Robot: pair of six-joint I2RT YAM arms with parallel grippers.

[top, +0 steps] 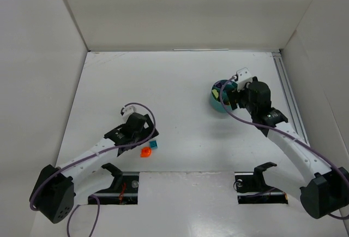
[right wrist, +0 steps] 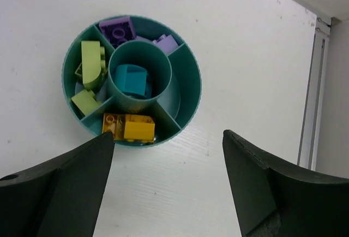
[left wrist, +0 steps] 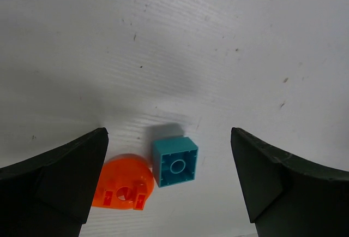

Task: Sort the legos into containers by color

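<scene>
The white table (top: 180, 95) carries everything. Both grippers stand with jaws wide apart and nothing between the fingers. The left gripper (left wrist: 168, 130) and the right gripper (right wrist: 168, 133) each hang over their own things.

Below the right gripper sits the round teal plastic cup with inner dividers (right wrist: 185, 84). In the overhead view the gripper half covers it. The right wrist view best shows its compartments:
- purple bricks (right wrist: 120, 29) on the far side
- pale green bricks (right wrist: 91, 62) at the left
- yellow bricks (right wrist: 131, 126) nearest the fingers
- a teal brick (right wrist: 131, 80) in the centre ring

Below the left gripper, between its fingers, lies a square teal one-stud brick (left wrist: 174, 161). A round orange brick (left wrist: 122, 183) lies against its left side, near the left finger. From overhead these two are mere specks.
</scene>
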